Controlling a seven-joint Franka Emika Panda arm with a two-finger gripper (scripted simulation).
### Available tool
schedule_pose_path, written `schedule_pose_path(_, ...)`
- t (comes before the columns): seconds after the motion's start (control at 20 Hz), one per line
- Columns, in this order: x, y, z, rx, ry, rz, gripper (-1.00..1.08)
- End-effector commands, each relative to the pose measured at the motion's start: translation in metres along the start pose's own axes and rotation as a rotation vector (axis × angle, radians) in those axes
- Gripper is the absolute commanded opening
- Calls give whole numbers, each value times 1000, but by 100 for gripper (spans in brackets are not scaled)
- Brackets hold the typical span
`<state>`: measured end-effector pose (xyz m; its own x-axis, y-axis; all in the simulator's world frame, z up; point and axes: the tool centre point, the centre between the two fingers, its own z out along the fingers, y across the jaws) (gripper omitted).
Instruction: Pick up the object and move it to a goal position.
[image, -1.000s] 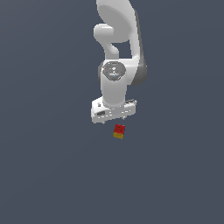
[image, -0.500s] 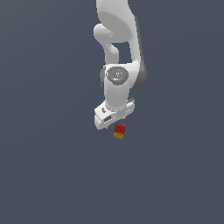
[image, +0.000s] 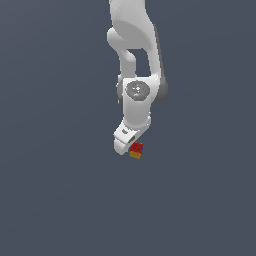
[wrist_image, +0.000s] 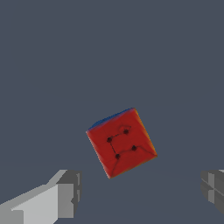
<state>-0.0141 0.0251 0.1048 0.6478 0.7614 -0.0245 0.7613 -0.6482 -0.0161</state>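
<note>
smooth white gripper (image: 126, 146) gapes near a small red-faced cube (wrist_image: 121, 142).

The white arm (image: 136, 60) descends from the top of the exterior view with its wrist tilted toward the exterior view's left, and the gripper (image: 126, 146) points downward with its two fingers (wrist_image: 52, 199) spread wide apart, gripping nothing between them.

Flat, even, dim simulator light; no glare, soft low-resolution edges.
</note>
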Motion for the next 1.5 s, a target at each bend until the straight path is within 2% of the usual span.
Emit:
schedule_pose_path(0.0,2,-2,4,-4,3,-79,100)
schedule_pose_path(0.35,8,-6,14,-13,12,-270,100)
schedule_pose_path(0.65,11,-9,19,-18,18,-374,100)
schedule_pose_path(1.2,13,-10,23,-21,20,-419,100)
schedule_pose_path(1.45,13,-11,39,-21,20,-421,100)
